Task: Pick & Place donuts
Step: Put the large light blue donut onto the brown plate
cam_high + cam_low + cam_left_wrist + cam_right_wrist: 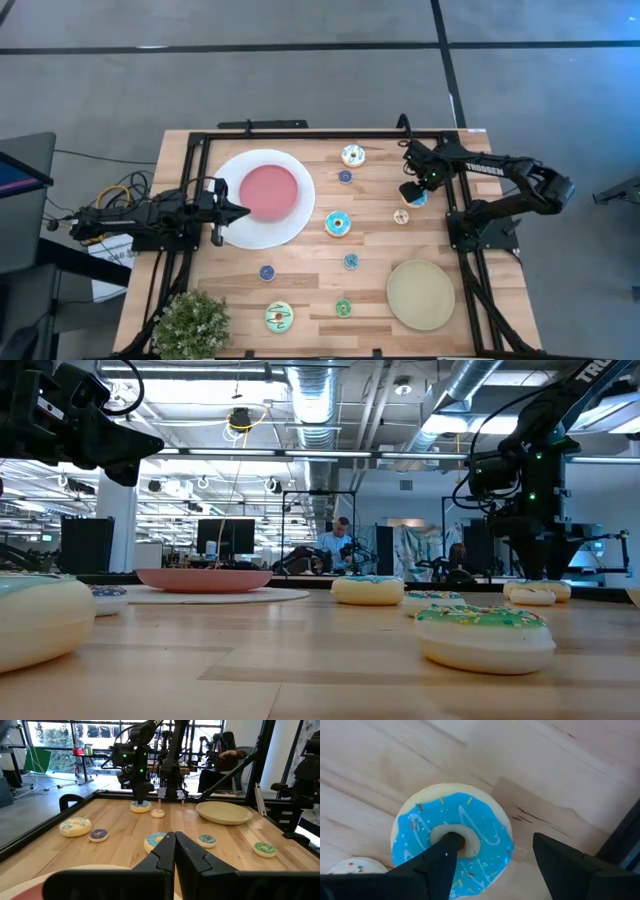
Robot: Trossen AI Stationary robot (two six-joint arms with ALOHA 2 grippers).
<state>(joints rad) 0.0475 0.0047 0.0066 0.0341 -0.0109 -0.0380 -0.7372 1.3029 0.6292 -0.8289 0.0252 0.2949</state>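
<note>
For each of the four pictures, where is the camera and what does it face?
High: overhead, facing down; both arms, white plate.
Low: table height, facing the room; both arms above.
Left wrist: behind shut left gripper, facing across the table to the right arm.
Right wrist: above open right gripper, facing down at blue-iced donut.
Shared: that donut shows in both wrist views.

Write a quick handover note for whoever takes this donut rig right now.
Right claw: open, over the blue donut at the table's right side, one finger at its hole.
Left claw: shut, idle over the white plate.
Other donuts lie scattered on the table; the tan plate holds none.
Done: nothing placed.
Left: probably every donut.
</note>
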